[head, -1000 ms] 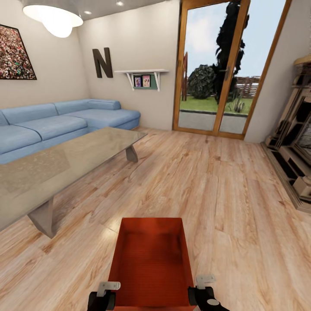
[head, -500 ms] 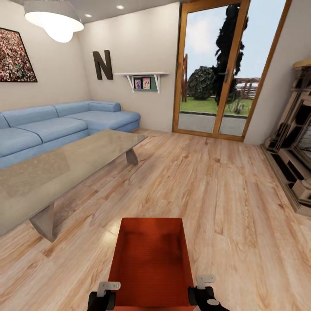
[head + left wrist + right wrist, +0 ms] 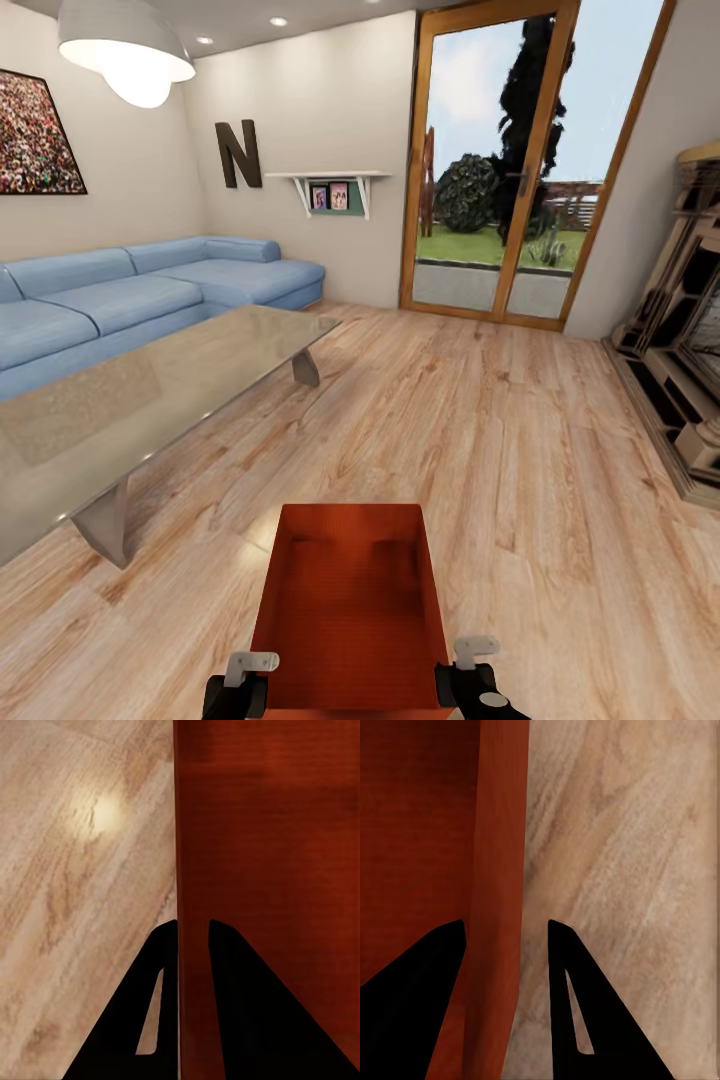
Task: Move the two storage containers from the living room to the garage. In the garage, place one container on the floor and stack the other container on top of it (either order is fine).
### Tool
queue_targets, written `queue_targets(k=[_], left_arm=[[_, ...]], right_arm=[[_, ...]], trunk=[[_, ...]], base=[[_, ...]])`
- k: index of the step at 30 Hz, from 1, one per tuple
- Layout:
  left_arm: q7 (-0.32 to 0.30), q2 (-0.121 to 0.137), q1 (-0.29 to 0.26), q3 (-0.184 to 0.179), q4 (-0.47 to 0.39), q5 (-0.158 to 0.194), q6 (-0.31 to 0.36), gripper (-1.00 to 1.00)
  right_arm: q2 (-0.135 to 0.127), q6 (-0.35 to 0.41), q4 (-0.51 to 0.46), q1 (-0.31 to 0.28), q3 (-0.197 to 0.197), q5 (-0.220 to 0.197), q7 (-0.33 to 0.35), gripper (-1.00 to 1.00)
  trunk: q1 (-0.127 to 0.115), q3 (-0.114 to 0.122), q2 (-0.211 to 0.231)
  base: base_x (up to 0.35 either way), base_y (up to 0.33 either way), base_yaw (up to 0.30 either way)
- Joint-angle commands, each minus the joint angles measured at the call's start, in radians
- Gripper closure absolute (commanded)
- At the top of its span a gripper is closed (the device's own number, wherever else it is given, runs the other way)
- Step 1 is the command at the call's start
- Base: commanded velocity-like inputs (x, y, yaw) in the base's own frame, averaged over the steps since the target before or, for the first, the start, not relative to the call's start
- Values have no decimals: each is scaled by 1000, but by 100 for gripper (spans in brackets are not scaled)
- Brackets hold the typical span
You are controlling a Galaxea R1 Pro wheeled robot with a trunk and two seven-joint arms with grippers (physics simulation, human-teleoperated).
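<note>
Living room, in transit: one red-orange storage container (image 3: 350, 610) is carried low in front of the robot above the wood floor (image 3: 520, 470), away from the glass worktop (image 3: 150, 390). The left tool (image 3: 193, 945) pinches one side wall; the right tool (image 3: 506, 945) straddles the opposite wall with a gap showing, so two-sided support probably keeps the bin level.

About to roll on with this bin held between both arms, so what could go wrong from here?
1. The storage container hangs from thin side walls alone. In the right wrist view the right gripper straddles its wall with a visible gap on one side, so that grip may slip.
2. The left gripper looks tighter, so uneven holds could tilt the bin.
3. The glass table sits close at the left; a wide turn could clip it.
</note>
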Motion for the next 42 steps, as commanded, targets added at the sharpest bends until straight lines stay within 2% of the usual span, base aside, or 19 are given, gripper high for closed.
queue_targets(k=[1, 42], left_arm=[[14, 0, -1, 32, 0, -8, -4, 100], [14, 0, -1, 32, 0, -8, -4, 100]], right_arm=[[0, -3, 1, -1, -1, -3, -8, 100], [0, -3, 1, -1, -1, -3, -8, 100]], trunk=[[-4, 2, 7], [-161, 131, 294]], base=[[0, 0, 0], [0, 0, 0]])
